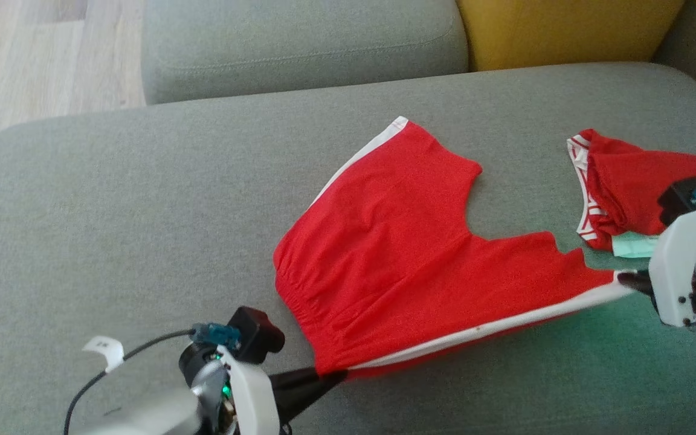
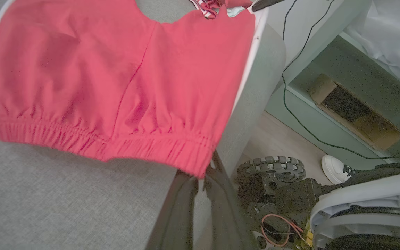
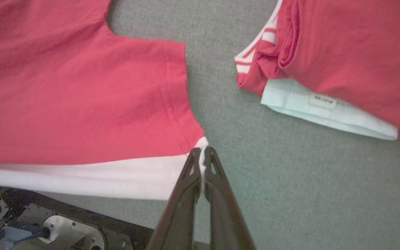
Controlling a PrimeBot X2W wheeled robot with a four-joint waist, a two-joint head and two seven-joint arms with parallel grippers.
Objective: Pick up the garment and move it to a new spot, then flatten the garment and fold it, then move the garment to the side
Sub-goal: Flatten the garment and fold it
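The red shorts [image 1: 396,241] lie spread across the middle of the grey seat cushion [image 1: 112,241], with the waistband toward the cushion's left and the two legs toward its right. The side with the white stripe runs along the cushion's front edge and is stretched taut between the two arms.

The left gripper [image 1: 331,377] is closed on the waistband corner, right at the cushion's front edge. The right gripper [image 3: 202,154] is clamped on the very tip of the leg hem, where the white stripe ends.

The right-hand pinch looks the weaker hold, since only a sliver of cloth sits between the fingers. If the arms pull further apart, that corner would probably slip out and the stretched side would drop.

Only the striped side is held, so a lift or drag would likely leave the far leg trailing and bunching under itself.

A second red garment [image 1: 638,181] and a pale mint cloth [image 1: 632,244] lie at the cushion's right end, near the right gripper. A sweep that way could catch them.
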